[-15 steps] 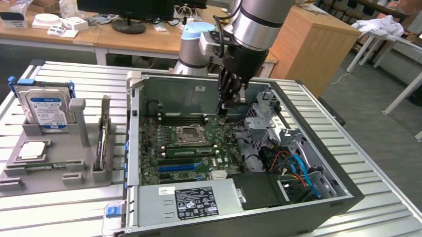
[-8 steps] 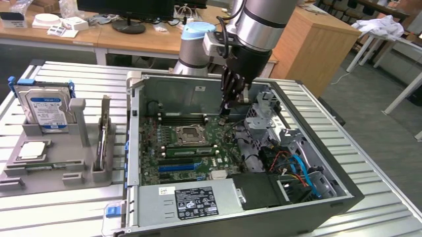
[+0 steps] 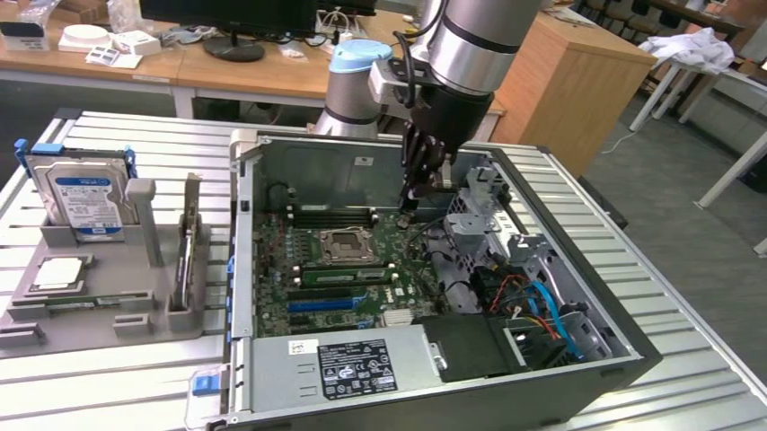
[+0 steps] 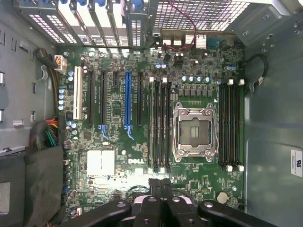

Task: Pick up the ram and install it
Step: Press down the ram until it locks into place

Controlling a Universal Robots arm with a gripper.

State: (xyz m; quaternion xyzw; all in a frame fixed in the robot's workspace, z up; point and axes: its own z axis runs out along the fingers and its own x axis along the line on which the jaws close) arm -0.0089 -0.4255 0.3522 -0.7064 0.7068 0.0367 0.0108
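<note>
Okay, our end effector (image 4: pixel 160 182) is pinched shut, seemingly empty, above the memory slots (image 4: pixel 160 125) beside the CPU socket (image 4: pixel 195 130); we'd push straight down, evenly, no tilting.

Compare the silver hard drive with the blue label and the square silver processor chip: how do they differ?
The silver hard drive stands upright; the square silver processor chip lies flat. The hard drive is larger and bears a blue label; the processor chip looks plain. Both sit on the grey holder beside the open computer case.
</note>
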